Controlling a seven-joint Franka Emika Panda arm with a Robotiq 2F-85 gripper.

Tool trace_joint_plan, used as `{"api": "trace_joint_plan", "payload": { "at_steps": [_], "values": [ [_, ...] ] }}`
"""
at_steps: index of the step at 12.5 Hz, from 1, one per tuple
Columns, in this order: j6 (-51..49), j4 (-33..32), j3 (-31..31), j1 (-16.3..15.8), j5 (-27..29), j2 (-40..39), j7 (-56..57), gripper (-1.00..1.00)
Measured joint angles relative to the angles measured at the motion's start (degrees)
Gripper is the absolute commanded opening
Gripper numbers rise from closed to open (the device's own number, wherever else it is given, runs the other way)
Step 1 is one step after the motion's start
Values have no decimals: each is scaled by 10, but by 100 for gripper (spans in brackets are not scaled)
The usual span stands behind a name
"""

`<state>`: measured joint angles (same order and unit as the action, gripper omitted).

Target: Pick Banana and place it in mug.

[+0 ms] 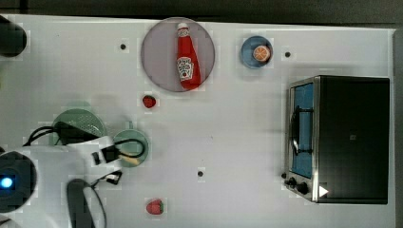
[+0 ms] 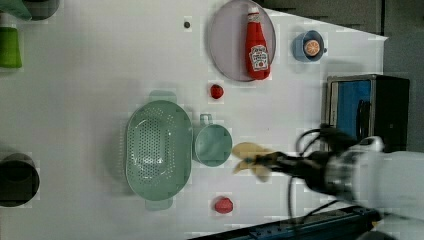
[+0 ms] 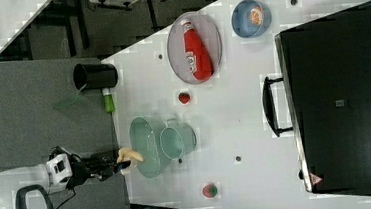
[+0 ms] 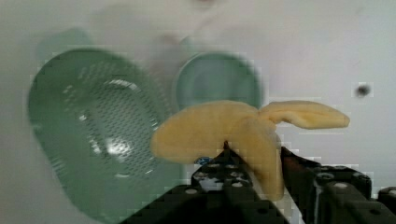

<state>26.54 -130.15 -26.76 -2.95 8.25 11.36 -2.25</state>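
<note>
My gripper (image 4: 254, 163) is shut on the pale-yellow banana (image 4: 219, 130), whose lobes stick out past the black fingers. Beyond it on the table stands the round mint-green mug (image 4: 217, 77), beside the oval green colander (image 4: 93, 130). The top view has the banana (image 1: 131, 160) over the lower rim of the mug (image 1: 131, 142), with the gripper (image 1: 119, 156) just to its left. In the left view the banana (image 2: 249, 156) hangs to the right of the mug (image 2: 212, 145). In the right view the banana (image 3: 129, 155) is raised, with the mug (image 3: 178, 141) to its right.
The colander (image 1: 78, 124) touches the mug's side. A ketchup bottle (image 1: 186, 57) lies on a grey plate (image 1: 157, 57). A blue bowl (image 1: 249, 45) holds an orange. Two strawberries (image 1: 149, 101) (image 1: 154, 207) lie on the table. A toaster oven (image 1: 340, 137) stands at the top view's right.
</note>
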Motion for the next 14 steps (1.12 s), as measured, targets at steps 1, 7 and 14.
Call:
{"api": "trace_joint_plan", "payload": {
  "at_steps": [1,7,14],
  "values": [
    [17,-1,-18,0,2,-19,-27,-45],
    [181,-63,-20,-1,-4,-122,-62,-18],
    [201,-67,3,13,-15,-128,-72,100]
  ]
}}
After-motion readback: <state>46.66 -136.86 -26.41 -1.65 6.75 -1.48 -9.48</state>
